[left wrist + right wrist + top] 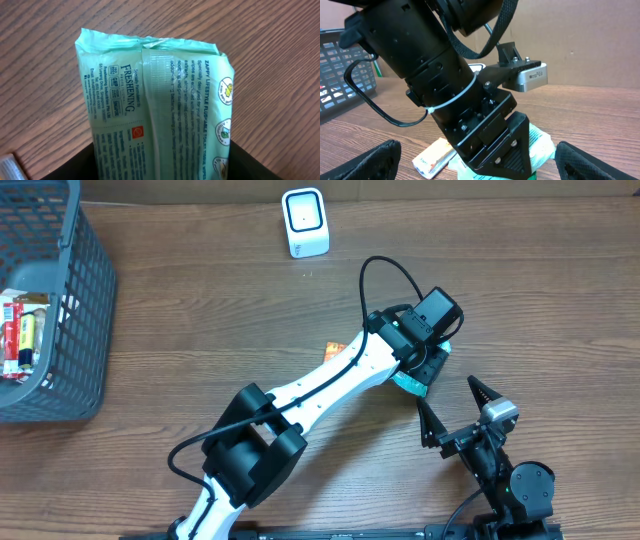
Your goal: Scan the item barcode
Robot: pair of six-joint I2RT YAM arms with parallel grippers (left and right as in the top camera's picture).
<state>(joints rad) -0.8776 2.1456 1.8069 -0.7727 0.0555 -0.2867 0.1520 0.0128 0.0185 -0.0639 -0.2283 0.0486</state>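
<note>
Green wipes pack (155, 100) fills the left wrist view, between the gripper's fingers, its print reading "FRESHENING" and "ZAPPY LIFESTYLE FLUSHABLE". At the table's left edge stands a grey mesh basket (80, 300) with goods inside, well apart. The left gripper (160, 170) straddles the pack at the right of the table; whether it squeezes, I cannot tell. Near it, the right gripper (456, 408) is spread wide, holding nothing. Bare wood runs from the pack to the white scanner (304, 222) at the far edge. A small orange-and-white packet (333, 350) lies beside the pack.

Wipes pack (155, 110) on table (200, 310), scanner (304, 222) behind, basket (85, 290) left
</note>
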